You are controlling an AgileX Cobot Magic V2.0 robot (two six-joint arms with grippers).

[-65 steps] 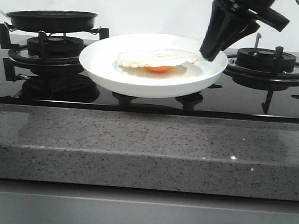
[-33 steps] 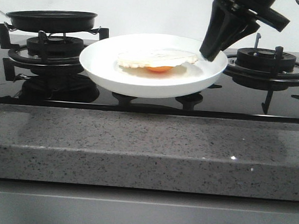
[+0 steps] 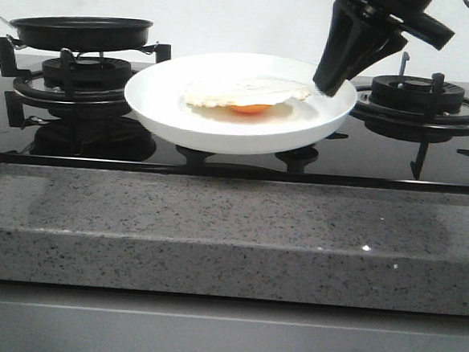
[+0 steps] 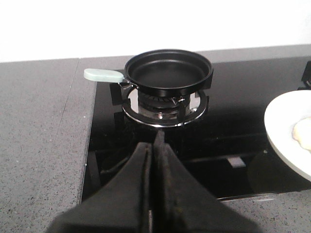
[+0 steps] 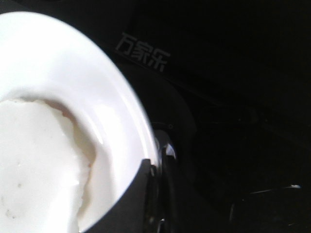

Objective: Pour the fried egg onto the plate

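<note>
The white plate point(image 3: 167, 99) sits over the middle of the hob, and I cannot tell whether it rests on it. The fried egg point(image 3: 248, 92) lies on the plate, its white uppermost and the orange yolk showing under the near edge. My right gripper point(image 3: 328, 86) comes down from the upper right and is shut on the plate's right rim. The right wrist view shows its jaws point(image 5: 156, 167) pinching the rim of the plate point(image 5: 73, 73), with the egg point(image 5: 34, 160) beside them. My left gripper point(image 4: 154, 145) is shut with nothing in it, in front of the pan.
An empty black frying pan point(image 3: 81, 31) stands on the left burner, its pale green handle point(image 4: 103, 75) pointing left. A bare burner grate point(image 3: 421, 96) is at the right. A grey speckled counter edge point(image 3: 230, 232) runs along the front.
</note>
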